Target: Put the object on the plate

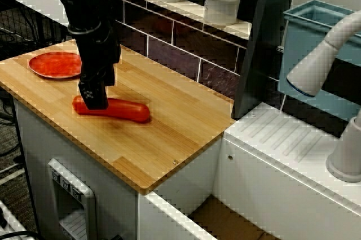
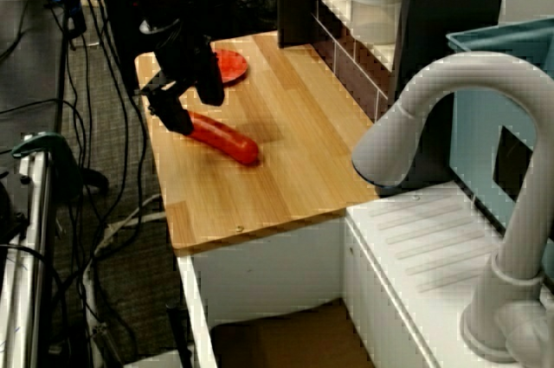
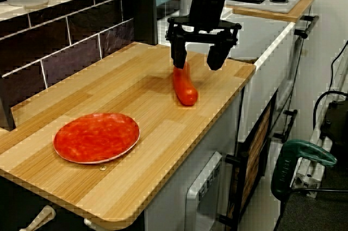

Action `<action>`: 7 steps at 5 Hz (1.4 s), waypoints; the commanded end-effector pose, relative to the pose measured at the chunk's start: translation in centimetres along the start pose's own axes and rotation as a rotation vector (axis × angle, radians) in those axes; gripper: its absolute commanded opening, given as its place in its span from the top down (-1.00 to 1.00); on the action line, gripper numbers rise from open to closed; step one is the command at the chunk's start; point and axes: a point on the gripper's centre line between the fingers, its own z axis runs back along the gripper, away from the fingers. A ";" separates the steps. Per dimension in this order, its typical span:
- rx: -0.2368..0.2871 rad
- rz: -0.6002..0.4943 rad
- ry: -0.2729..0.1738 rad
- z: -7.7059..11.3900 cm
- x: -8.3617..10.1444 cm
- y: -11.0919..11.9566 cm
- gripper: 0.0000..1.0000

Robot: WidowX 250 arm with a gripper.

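Side view: arm upright, gripper (image 1: 93, 100) down at sausage (image 1: 115, 109) end on counter (image 1: 169, 132); plate (image 1: 55, 64) apart.
Faucet-side view: fingers (image 2: 176, 114) spread.
Plate-end view: one finger (image 3: 178, 60) touches sausage, nothing pinched.

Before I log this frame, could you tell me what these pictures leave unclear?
- Side view from the sink: the gripper covers the left end of the sausage, hiding any contact.
- View from the plate end: the fingers stand apart, but whether either touches the sausage is unclear.
- High view: the arm hides most of the plate.
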 end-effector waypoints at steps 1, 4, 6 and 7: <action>0.002 0.040 0.010 -2.0 0.4 1.8 -1.00; 0.020 0.120 0.036 -2.6 0.4 2.4 1.00; -0.006 0.146 0.010 0.0 0.2 3.1 1.00; 0.017 0.182 -0.021 2.6 -1.0 4.3 1.00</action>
